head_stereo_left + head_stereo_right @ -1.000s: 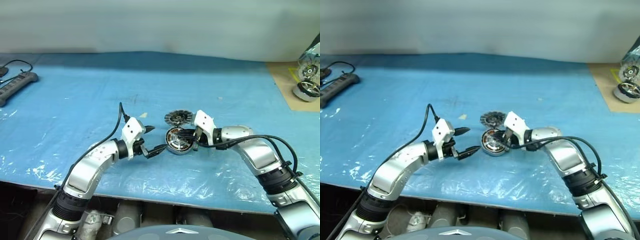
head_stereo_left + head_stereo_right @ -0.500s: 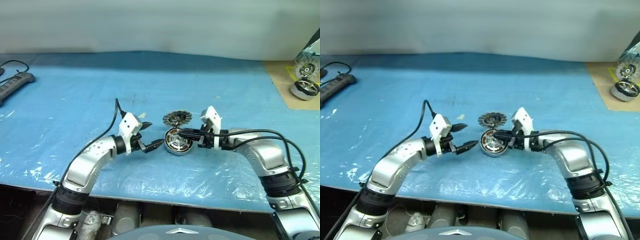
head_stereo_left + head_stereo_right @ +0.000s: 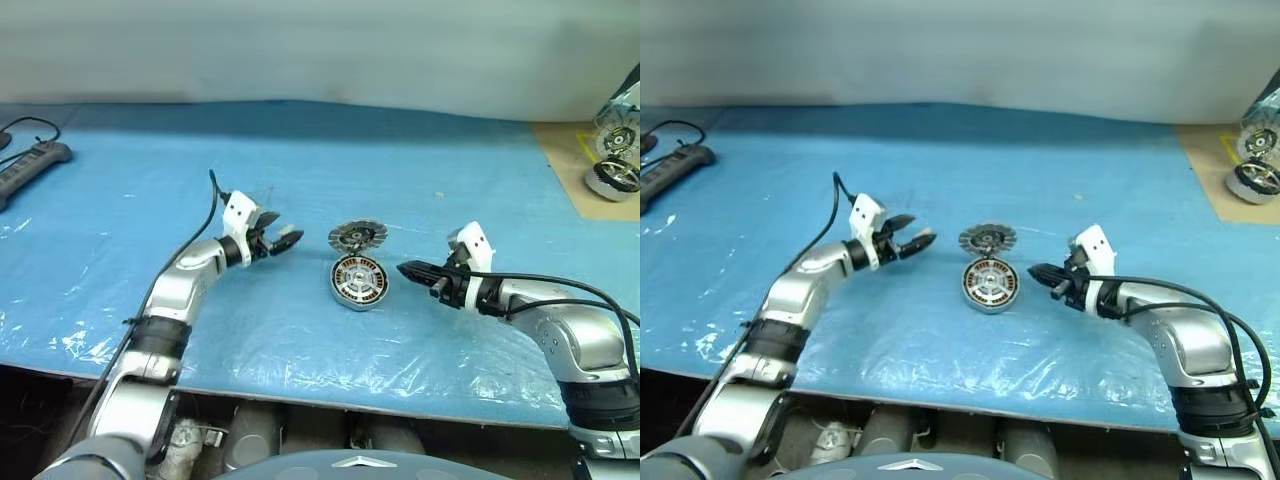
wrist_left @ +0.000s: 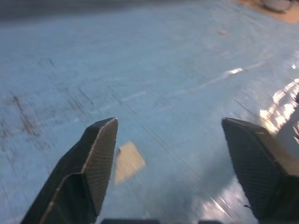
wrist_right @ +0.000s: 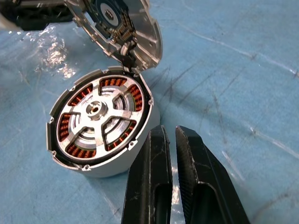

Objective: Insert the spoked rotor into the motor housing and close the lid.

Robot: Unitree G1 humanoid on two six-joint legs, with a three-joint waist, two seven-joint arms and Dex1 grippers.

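The round grey metal motor housing (image 3: 357, 282) with copper windings sits mid-table on the blue plastic-covered table (image 3: 140, 200), well clear of every table edge. The ribbed silver-grey lid (image 3: 357, 236) stands tilted open at its far rim, touching it. A silvery spoked rotor (image 5: 97, 112) lies inside the housing, plain in the right wrist view. The left gripper (image 3: 279, 240) hovers with fingers apart, empty, left of the lid; its wrist view shows a small tan scrap (image 4: 127, 161) between the fingers. The right gripper (image 3: 405, 269), fingers pressed together, is just right of the housing, apart from it.
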